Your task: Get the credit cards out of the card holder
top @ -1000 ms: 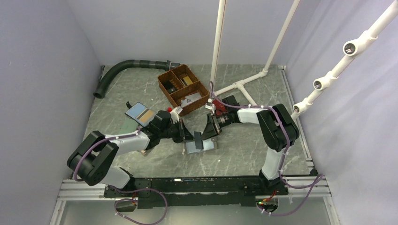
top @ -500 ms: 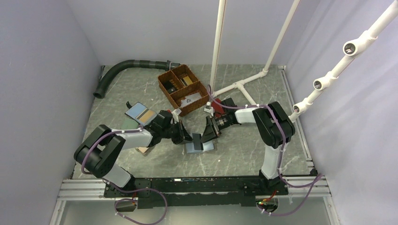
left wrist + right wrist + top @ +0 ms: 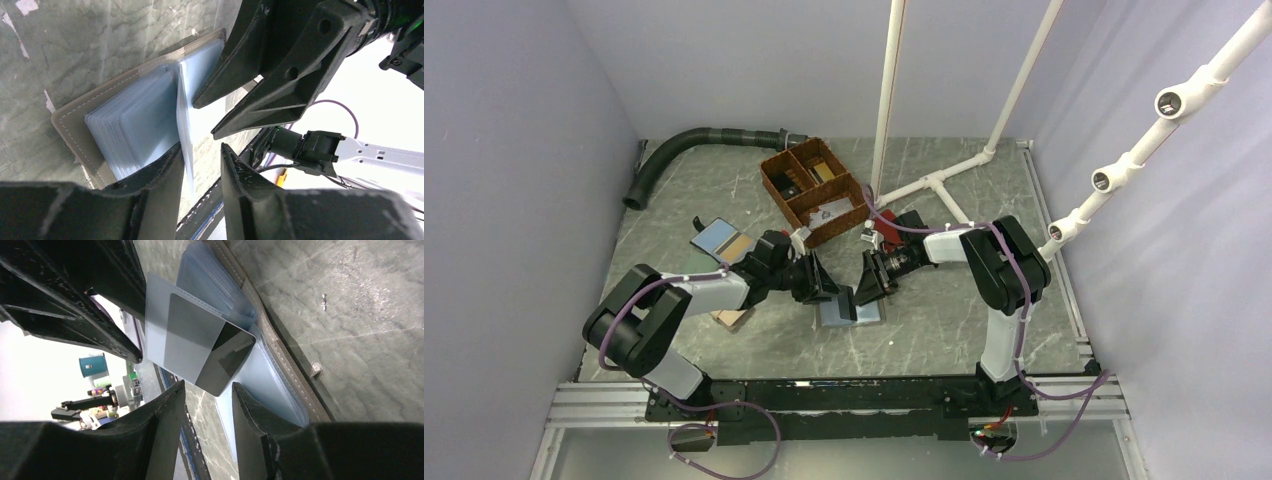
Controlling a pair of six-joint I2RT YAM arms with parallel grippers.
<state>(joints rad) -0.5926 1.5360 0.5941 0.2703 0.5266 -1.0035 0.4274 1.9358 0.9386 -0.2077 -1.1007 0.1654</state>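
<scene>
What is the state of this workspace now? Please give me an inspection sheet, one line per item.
Surface: grey marbled table, some pale scuffs.
Job's things: card holder lies open on the table; one credit card sticks partly out of a clear sleeve.
Clutter: brown basket, blue wallet with tan panel, red wallet partly under the right arm, black hose.
Grippers: left gripper open, a clear sleeve upright between its fingers; right gripper open, the card's corner between its fingers.
Cables: purple cables run along both arms.
Surroundings: white pipes, plain walls.
</scene>
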